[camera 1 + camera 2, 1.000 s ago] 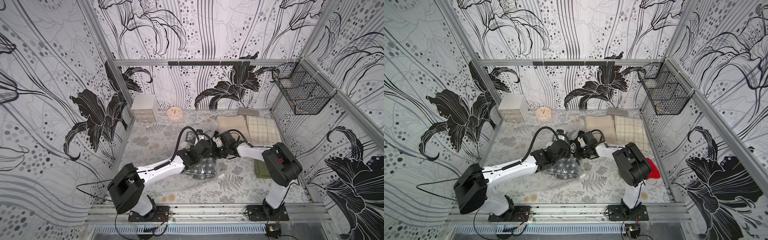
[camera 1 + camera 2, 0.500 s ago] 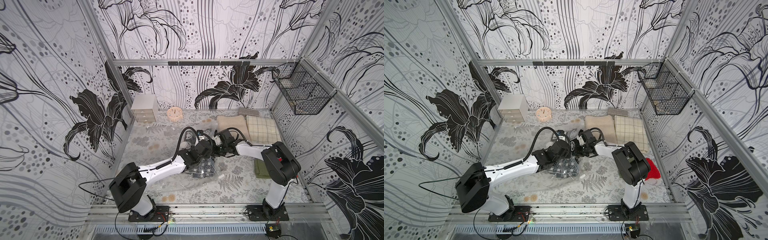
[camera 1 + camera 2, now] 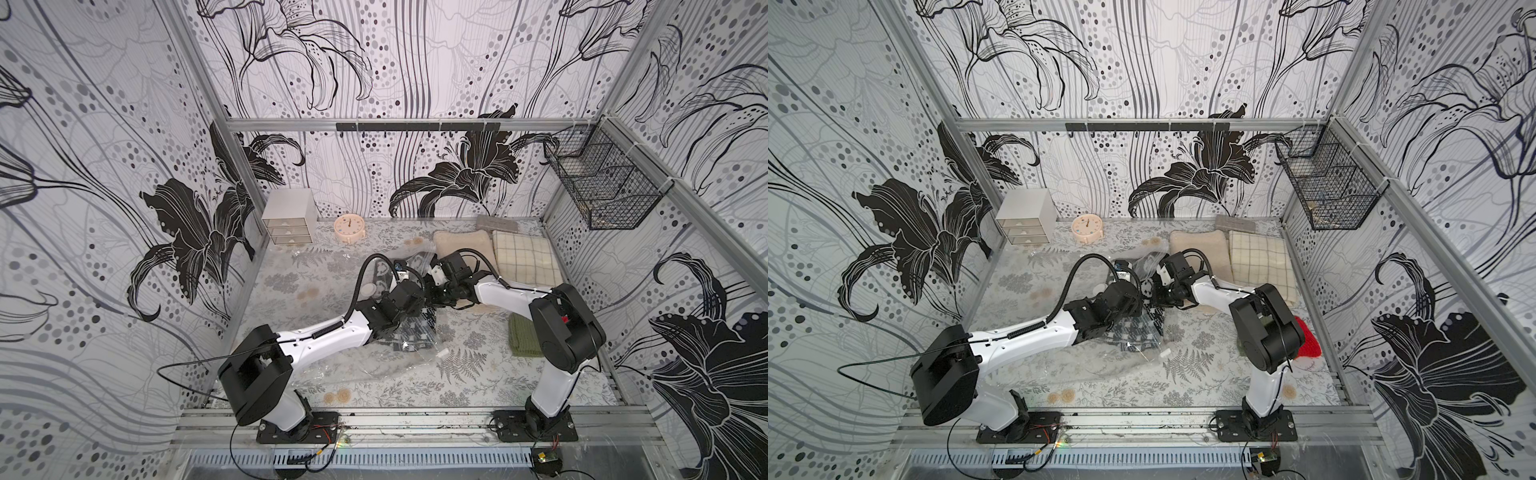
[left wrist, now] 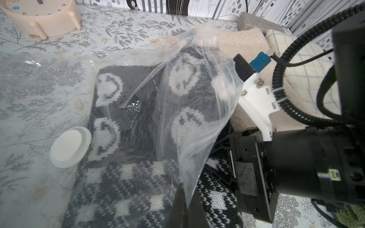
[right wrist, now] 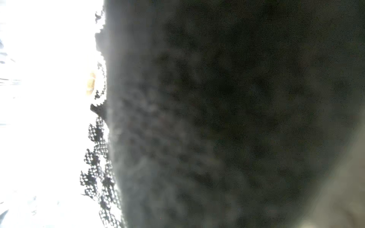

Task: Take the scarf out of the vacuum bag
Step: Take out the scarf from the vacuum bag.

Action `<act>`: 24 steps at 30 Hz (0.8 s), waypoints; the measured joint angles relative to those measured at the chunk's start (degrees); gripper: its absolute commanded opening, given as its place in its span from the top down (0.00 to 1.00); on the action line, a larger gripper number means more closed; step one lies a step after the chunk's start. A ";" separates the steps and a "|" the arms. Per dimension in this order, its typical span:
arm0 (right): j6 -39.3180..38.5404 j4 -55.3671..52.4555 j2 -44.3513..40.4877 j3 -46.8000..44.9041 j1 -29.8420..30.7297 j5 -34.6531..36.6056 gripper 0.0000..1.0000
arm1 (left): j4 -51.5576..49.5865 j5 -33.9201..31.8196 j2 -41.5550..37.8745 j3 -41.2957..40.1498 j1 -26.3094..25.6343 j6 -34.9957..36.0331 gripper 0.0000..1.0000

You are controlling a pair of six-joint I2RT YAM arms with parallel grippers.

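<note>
Barely any shift since a sec ago: only the right arm creeps a touch toward 12 o'clock, so the scarf [image 4: 138, 177] sits mostly inside the vacuum bag [image 4: 197, 138]. Left claw [image 4: 184, 199] is clamped on the bag's mouth film. Right claw [image 3: 438, 293] looks pinched on knit, w/ the scarf's bulk at its 6 o'clock.

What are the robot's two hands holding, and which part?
Left gripper pinches the vacuum bag by its loose clear edge. Right gripper is at the scarf; its hold is hidden.
</note>
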 measured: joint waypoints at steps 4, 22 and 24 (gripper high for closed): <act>-0.52 -0.70 -1.25 0.00 -1.81 0.15 1.00 | 0.00 0.00 0.04 0.00 0.00 -0.04 1.00; -3.19 -4.22 -2.25 0.00 -2.49 0.94 1.00 | 0.48 0.42 0.74 0.00 0.00 -0.33 1.00; -2.69 -4.00 -2.25 0.00 -2.23 0.52 1.00 | 1.38 0.42 0.79 -0.46 0.00 -0.33 1.00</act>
